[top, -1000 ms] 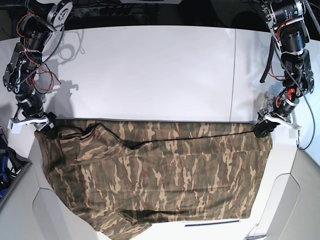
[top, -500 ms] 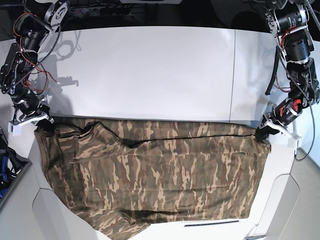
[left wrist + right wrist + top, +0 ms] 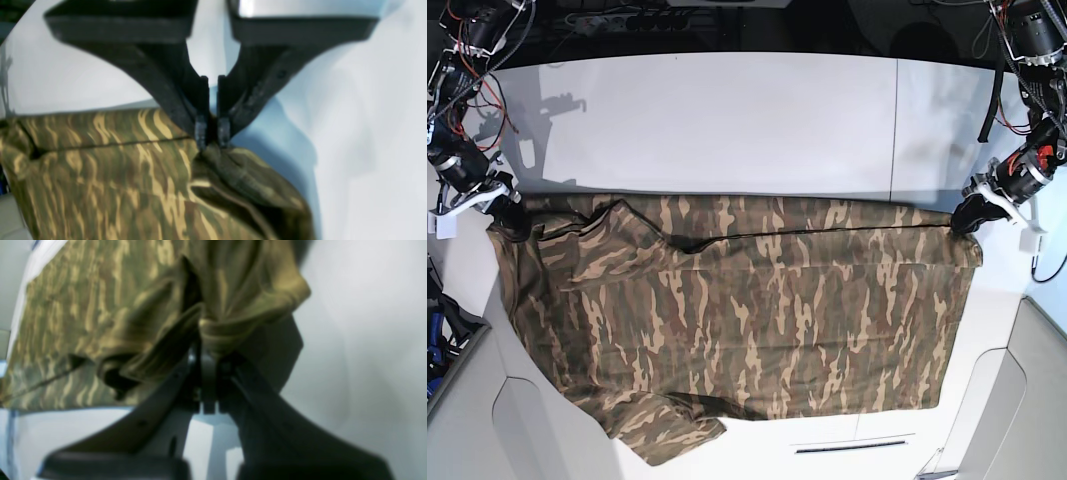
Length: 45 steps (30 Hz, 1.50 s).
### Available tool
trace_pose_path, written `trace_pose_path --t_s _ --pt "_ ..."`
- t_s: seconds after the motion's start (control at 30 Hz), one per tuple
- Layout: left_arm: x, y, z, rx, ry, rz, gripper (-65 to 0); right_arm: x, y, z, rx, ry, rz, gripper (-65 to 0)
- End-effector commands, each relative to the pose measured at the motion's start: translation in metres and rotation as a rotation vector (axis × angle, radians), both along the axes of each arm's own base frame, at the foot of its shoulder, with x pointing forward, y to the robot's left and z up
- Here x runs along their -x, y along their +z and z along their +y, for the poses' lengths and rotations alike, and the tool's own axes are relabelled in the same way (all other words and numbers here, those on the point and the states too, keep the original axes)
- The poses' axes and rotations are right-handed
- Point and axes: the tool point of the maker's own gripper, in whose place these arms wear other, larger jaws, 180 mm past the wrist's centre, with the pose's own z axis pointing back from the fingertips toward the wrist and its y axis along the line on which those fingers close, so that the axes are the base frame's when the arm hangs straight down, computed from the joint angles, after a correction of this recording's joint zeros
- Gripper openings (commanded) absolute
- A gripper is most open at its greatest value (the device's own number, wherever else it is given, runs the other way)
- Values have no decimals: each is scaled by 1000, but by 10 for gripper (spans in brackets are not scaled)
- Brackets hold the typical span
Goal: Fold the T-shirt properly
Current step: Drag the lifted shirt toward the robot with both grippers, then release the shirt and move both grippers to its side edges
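1. Where the base view runs across its middle, you see the T-shirt (image 3: 737,320) spread over the white table (image 3: 727,120), its straight folded edge reaching from the left side of the frame to the right.
2. At the right edge of that view, your left gripper (image 3: 967,215) sits on the shirt's upper right corner.
3. In the left wrist view, the left gripper (image 3: 212,133) has its jaws pressed nearly together at frame centre, with a bunched fold of the T-shirt (image 3: 110,180) pinched between the tips.
4. At the left edge of the base view, your right gripper (image 3: 509,215) sits on the shirt's upper left corner, beside a sleeve (image 3: 577,245) lying creased.
5. In the right wrist view, the right gripper (image 3: 208,366) is clamped tight, and a gathered wad of the T-shirt (image 3: 133,306) rises out of the tips toward the top of the frame.
6. Toward the bottom left of the base view, the other sleeve (image 3: 667,435) lies on the table top.
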Motion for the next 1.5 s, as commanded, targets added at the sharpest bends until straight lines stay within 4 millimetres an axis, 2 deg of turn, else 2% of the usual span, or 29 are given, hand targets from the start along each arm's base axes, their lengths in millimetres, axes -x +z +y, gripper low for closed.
trace_pose_path --t_s 0.0,0.13,0.27,0.47,0.7,0.87,1.0,1.33,1.4,1.47 --pt "-2 20 10 -21 2 -56 -650 1 12 -6 23 9 -35 -650" --pt "19 31 20 -41 20 -64 -650 21 16 1 40 47 -18 -650" --pt "41 37 17 -38 5 -53 -650 39 23 6 63 82 -8 -650" --pt "70 40 16 -68 -8 -22 -650 61 22 10 102 116 34 -650" --pt "105 29 5 -63 -38 58 -650 91 8 9 106 120 107 -650" --pt "119 20 0 -46 -33 95 -650 107 4 -2 115 89 139 -650" --pt "124 17 -1 -42 -32 109 -650 114 8 -12 99 49 133 -650" --pt "128 14 -9 1 -26 114 -650 119 6 -14 99 50 156 -650" --pt "129 13 -10 8 -22 114 -552 118 6 -14 99 50 156 -626" --pt "130 13 -10 7 -24 117 -456 118 6 -14 100 49 154 -465"
